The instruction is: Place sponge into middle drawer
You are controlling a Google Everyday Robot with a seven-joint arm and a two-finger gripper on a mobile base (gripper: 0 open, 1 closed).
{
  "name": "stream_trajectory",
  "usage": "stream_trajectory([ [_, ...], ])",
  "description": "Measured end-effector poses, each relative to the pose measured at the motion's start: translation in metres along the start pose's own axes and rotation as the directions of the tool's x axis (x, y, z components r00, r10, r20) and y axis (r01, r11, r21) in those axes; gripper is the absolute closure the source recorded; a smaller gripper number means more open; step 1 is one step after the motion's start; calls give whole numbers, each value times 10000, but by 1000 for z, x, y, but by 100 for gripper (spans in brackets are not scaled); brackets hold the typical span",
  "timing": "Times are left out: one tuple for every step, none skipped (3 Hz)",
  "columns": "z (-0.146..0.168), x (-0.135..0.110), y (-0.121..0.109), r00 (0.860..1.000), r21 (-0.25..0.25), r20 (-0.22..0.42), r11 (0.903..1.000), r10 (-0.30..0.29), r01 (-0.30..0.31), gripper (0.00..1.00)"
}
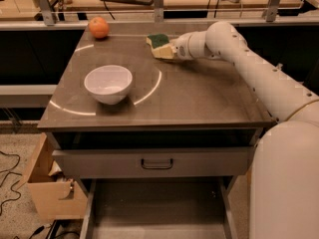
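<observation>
The sponge [160, 44], pale yellow foam with a dark green top, is at the far middle of the grey table top [199, 93], tilted. My gripper [172, 50] reaches in from the right and is shut on the sponge's right end. Below the table top, a drawer with a dark handle [156, 163] is closed. The drawer under it [157, 210] is pulled out toward the camera, and its inside looks bare.
A white bowl [108, 82] stands at the left middle of the table. An orange fruit [98, 27] sits at the far left corner. My white arm [259, 78] spans the right side. A cardboard box [47, 193] lies on the floor at the left.
</observation>
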State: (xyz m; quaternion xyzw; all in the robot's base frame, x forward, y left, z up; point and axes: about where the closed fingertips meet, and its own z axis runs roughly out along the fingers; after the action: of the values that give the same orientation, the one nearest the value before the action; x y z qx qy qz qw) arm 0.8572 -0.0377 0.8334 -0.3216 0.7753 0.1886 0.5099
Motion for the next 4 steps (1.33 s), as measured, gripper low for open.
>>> stream_trajectory([
  [0, 0, 0, 10000, -2, -1, 10000, 0, 0, 100],
  [4, -1, 1, 10000, -104, -57, 9999, 34, -34, 100],
  [3, -2, 1, 10000, -105, -58, 9999, 33, -34, 100],
  [3, -3, 1, 10000, -106, -62, 9999, 30, -31, 100],
])
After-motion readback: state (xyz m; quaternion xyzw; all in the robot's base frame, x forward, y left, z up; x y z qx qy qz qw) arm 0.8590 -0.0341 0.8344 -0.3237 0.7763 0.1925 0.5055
